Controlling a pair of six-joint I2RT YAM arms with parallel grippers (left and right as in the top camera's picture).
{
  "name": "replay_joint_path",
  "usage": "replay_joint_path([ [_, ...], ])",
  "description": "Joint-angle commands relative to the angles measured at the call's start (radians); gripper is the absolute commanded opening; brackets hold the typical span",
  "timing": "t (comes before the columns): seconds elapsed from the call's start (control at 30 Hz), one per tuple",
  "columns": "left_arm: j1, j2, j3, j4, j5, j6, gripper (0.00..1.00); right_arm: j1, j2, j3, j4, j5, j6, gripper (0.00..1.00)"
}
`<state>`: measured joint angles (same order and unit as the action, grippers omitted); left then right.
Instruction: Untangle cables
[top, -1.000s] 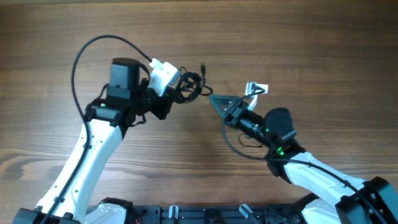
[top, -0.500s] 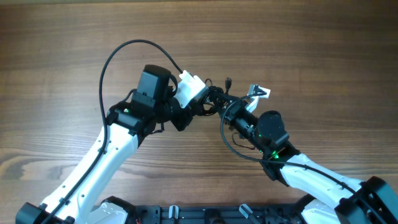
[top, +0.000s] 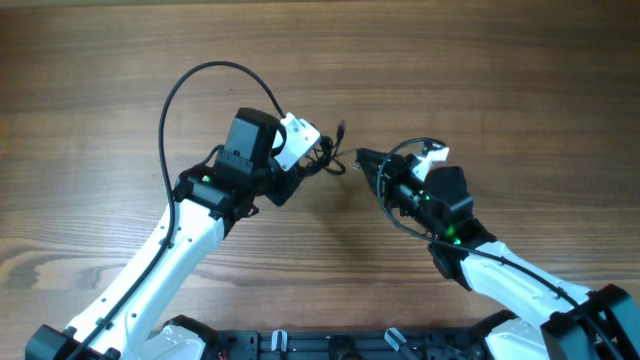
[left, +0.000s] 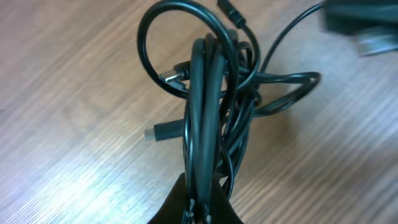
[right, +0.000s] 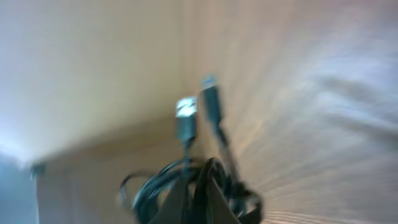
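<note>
The cables are a tangled bundle of thin black cords held above the wooden table between my two grippers. My left gripper is shut on the bundle's left side. In the left wrist view the cords run as loops into the jaws, with a small plug sticking out to the left. My right gripper is at the bundle's right side. The right wrist view is blurred; there the jaws are closed on a cord loop, with two plug ends standing up beyond them. One plug points away from the bundle.
The thick black arm wire arcs over the left arm. A white camera mount sits on the left wrist and another on the right. The arm bases line the front edge of the wooden table.
The left arm swung right, carrying the bundle up to the right gripper. The right gripper then shifted right and turned, so the two grippers stand slightly apart now.
</note>
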<state>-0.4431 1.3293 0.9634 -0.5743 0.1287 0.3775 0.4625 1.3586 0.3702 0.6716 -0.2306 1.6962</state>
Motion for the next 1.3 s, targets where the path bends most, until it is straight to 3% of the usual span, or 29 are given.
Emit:
replay_joint_path([
  [0.0, 0.003, -0.008, 0.004, -0.005, 0.146, 0.046, 0.04, -0.013, -0.008, 0.015, -0.064, 0.085, 0.116, 0.05],
  [0.2, 0.003, -0.008, 0.004, 0.029, 0.359, 0.047, 0.04, -0.011, -0.008, 0.015, -0.158, 0.074, 0.097, 0.05],
  [0.3, 0.003, -0.008, 0.004, 0.045, 0.414, 0.046, 0.04, -0.011, -0.008, 0.015, -0.145, 0.073, -0.022, 0.10],
  [0.4, 0.027, -0.008, 0.004, 0.043, 0.414, 0.046, 0.04, -0.012, -0.008, 0.015, -0.146, 0.054, -0.196, 0.28],
  [0.47, 0.065, -0.008, 0.004, 0.040, 0.416, 0.046, 0.04, -0.013, -0.009, 0.015, -0.146, 0.049, -0.283, 0.50],
  [0.57, 0.155, -0.008, 0.004, 0.040, 0.489, 0.047, 0.04, -0.014, -0.017, 0.015, -0.146, 0.051, -0.368, 0.69],
  [0.63, 0.224, -0.007, 0.004, 0.027, 0.576, 0.097, 0.04, -0.029, -0.040, 0.015, -0.146, 0.050, -0.451, 0.75],
  [0.8, 0.323, -0.007, 0.003, -0.020, 0.611, 0.169, 0.04, -0.103, -0.163, 0.015, -0.148, 0.050, -0.628, 0.71],
  [0.9, 0.325, -0.007, 0.003, -0.017, 0.611, 0.192, 0.04, -0.131, -0.249, 0.015, -0.116, 0.037, -0.647, 0.55],
  [0.97, 0.309, -0.003, 0.003, -0.017, 0.611, 0.279, 0.04, -0.131, -0.281, 0.015, -0.089, 0.006, -0.636, 0.42],
  [1.07, 0.258, 0.012, 0.003, -0.016, 0.589, 0.459, 0.04, -0.131, -0.286, 0.016, -0.082, -0.109, -0.583, 0.42],
  [1.17, 0.185, 0.032, 0.003, -0.016, 0.457, 0.606, 0.04, -0.131, -0.270, 0.015, -0.083, -0.227, -0.608, 0.43],
  [1.27, 0.108, 0.051, 0.003, -0.016, 0.318, 0.668, 0.04, -0.131, -0.255, 0.015, -0.085, -0.292, -0.624, 0.43],
])
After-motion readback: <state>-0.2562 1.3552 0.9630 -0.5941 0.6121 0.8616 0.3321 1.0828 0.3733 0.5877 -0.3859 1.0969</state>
